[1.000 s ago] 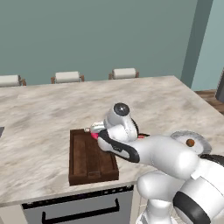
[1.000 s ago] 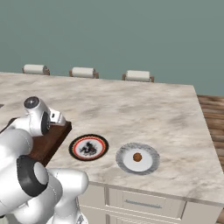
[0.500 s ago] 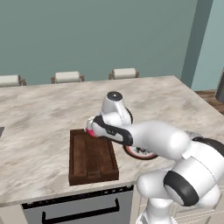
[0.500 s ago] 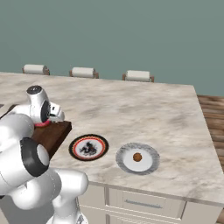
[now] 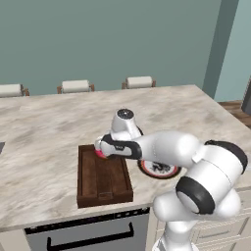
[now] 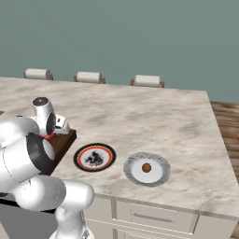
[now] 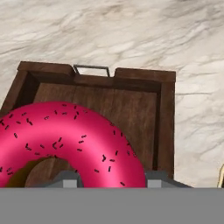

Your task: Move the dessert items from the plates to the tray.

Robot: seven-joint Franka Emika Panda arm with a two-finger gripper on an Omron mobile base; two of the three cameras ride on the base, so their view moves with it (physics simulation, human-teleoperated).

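The marble counter carries everything, and the tray serves here as the landmark. The tray is a dark brown wooden rectangle with a raised rim; its long axis runs from the front edge of the counter toward the far side with the chairs, and in the hand view a thin metal handle sits on its far short end. Just beside the tray, on its right, lies the patterned plate with black rim and red ring, and its white centre carries no dessert. Further right from the tray, near that plate but apart from it, is the pale plate, and the small brown lump rests in its middle. Over the far end of the tray hangs the gripper, closed on the pink doughnut. The doughnut has dark sprinkles; it lies about flat, its hole facing up toward the hand camera, above the slatted floor of the tray.
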